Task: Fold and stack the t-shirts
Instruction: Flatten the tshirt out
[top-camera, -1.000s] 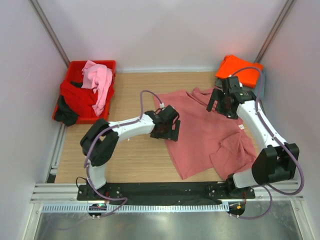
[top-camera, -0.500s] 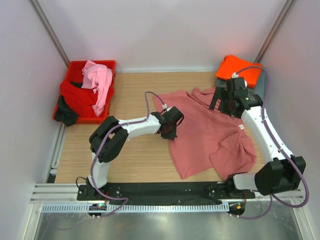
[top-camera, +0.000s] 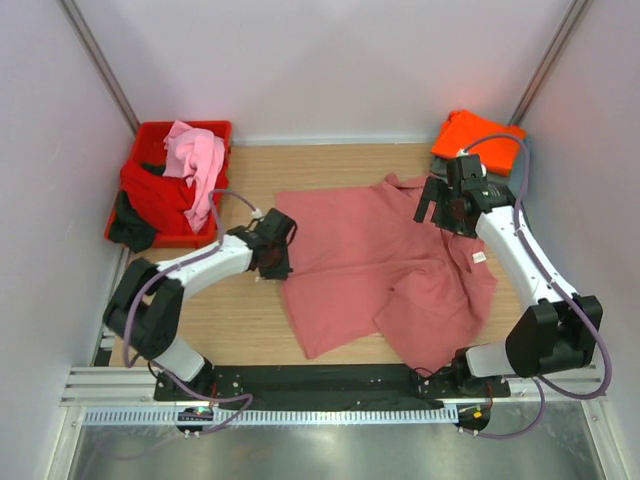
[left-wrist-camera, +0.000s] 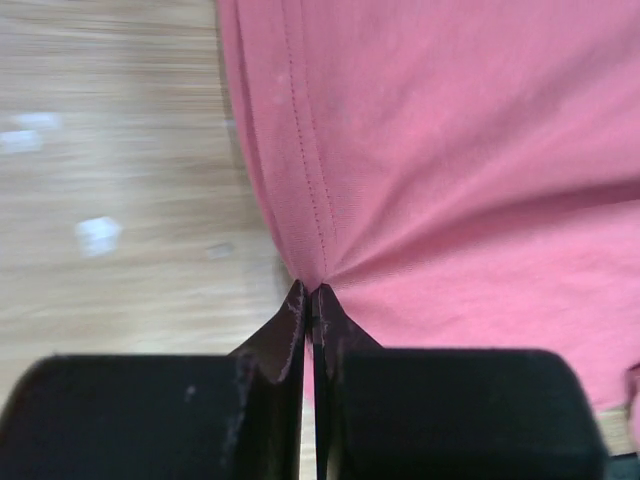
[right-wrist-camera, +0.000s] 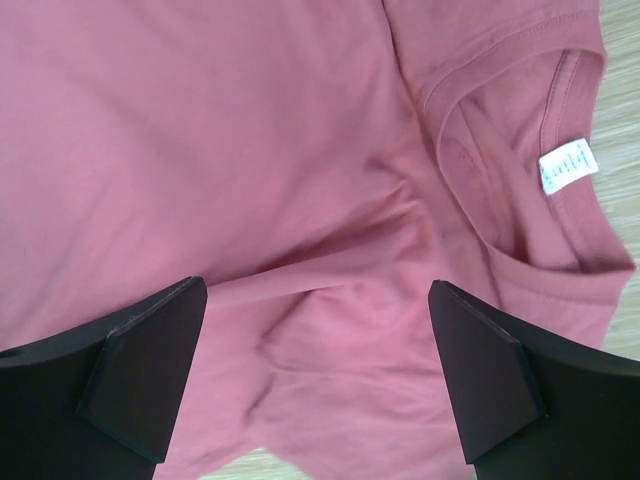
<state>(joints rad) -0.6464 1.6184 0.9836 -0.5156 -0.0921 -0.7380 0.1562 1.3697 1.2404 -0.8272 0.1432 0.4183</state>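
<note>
A dusty salmon-pink t-shirt (top-camera: 380, 270) lies spread and rumpled across the middle of the table. My left gripper (top-camera: 281, 262) is at its left edge, shut on the stitched hem; in the left wrist view the closed fingertips (left-wrist-camera: 310, 295) pinch the cloth (left-wrist-camera: 450, 150). My right gripper (top-camera: 437, 215) hovers open over the shirt near its collar. In the right wrist view the gripper (right-wrist-camera: 318, 370) has only cloth (right-wrist-camera: 250, 150) below its wide-apart fingers, with the collar's white label (right-wrist-camera: 566, 168) to the right. An orange t-shirt (top-camera: 478, 135) lies at the back right.
A red crate (top-camera: 150, 135) stands at the back left, holding a light pink shirt (top-camera: 197, 160), a red one (top-camera: 155, 195) and a dark one (top-camera: 132, 228). Bare wood (top-camera: 220, 320) shows left of the spread shirt. White walls close in the sides and back.
My left gripper closed on the shirt's left edge and pulled it leftward, so the shirt now lies wider. The right gripper stayed open near the collar.
</note>
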